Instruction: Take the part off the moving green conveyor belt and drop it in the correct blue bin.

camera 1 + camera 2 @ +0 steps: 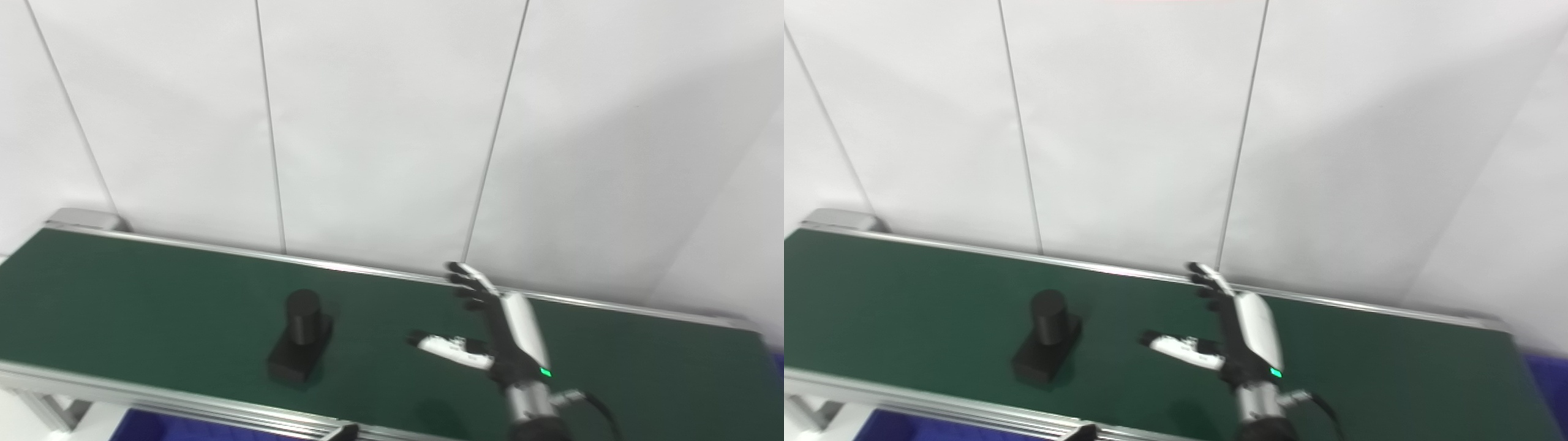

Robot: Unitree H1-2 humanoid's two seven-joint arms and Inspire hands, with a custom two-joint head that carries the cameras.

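Note:
A black part (301,343), a short cylinder standing on a flat rectangular base, rides on the green conveyor belt (122,294) left of centre. My right hand (499,327) hovers over the belt to the part's right, fingers stretched toward the wall and thumb pointing left at the part. It is open and holds nothing, a clear gap away from the part. Only a dark tip (346,432) at the bottom edge shows of my left hand; its state is unreadable.
The belt's metal rails run along the front (184,401) and back (367,269) edges. A white panelled wall (392,122) rises right behind the belt. Blue bin surfaces show below the front rail (153,425) and at the far right (1546,367).

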